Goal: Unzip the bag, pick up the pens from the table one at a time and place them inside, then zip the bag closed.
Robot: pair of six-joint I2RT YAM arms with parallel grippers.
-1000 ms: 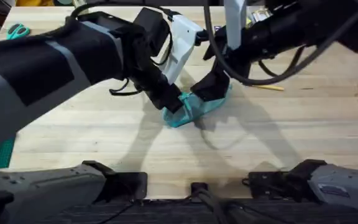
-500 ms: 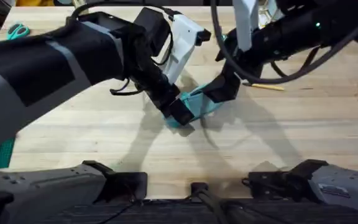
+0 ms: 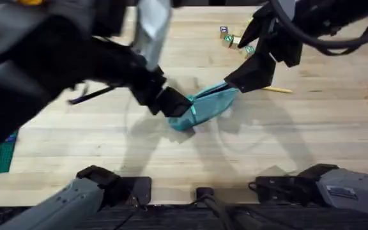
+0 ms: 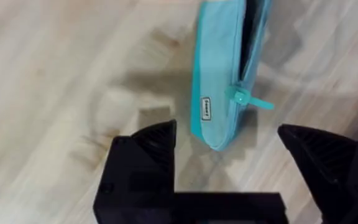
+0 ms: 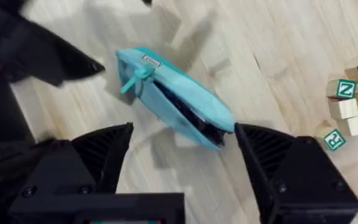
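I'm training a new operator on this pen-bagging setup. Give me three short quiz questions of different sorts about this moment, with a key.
1. True or false: the bag has its zip fully closed.
2. Multiple choice: the left gripper is (A) shut on the bag, (B) open with the bag's end between its fingers, (C) holding a pen.
3. Fill in: the yellow pen lies on the ____, outside the bag.

Key
1. False. A dark opening shows along the zip, and the pull tab sits near one end.
2. B. The right gripper is open too, above the bag.
3. table.
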